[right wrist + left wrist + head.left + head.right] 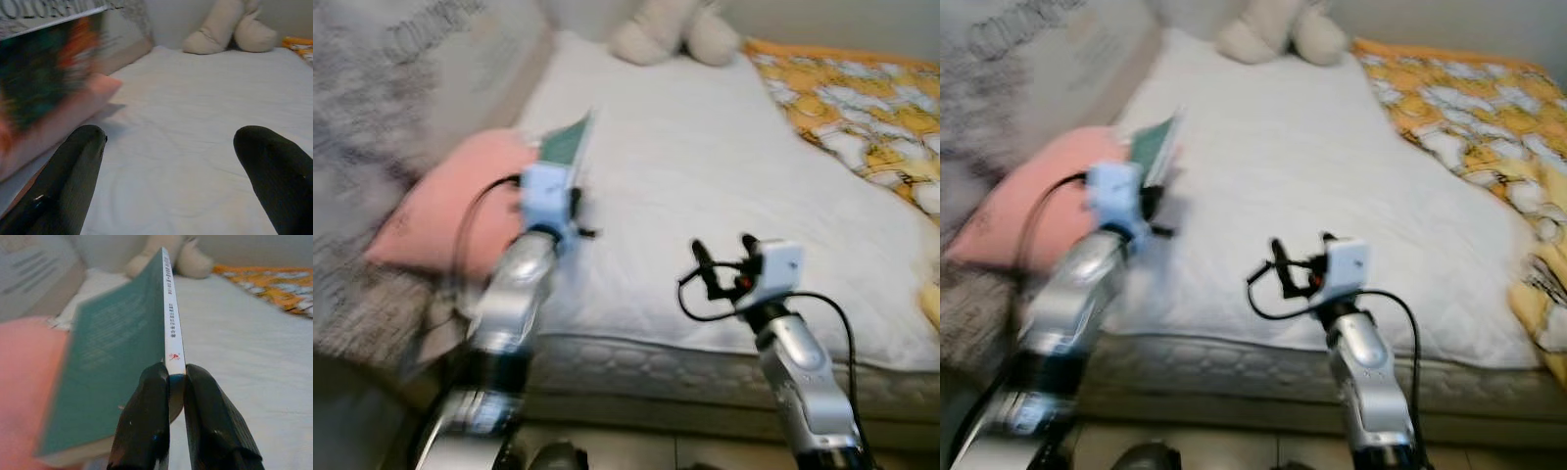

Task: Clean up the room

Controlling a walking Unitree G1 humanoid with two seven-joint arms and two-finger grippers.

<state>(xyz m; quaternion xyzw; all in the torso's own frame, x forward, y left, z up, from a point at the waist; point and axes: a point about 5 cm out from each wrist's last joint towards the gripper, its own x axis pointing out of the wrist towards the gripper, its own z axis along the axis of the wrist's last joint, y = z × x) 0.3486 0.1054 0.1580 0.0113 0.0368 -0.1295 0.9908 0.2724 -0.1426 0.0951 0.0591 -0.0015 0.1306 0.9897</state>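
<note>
Up over the bed's near left side, a green book held by its spine.
Left gripper [171, 382] pinches the green book [122, 362] above the pink pillow [440, 206] and white mattress [705, 166]; right gripper [171, 176] hovers with fingers spread wide, holding nothing.
</note>
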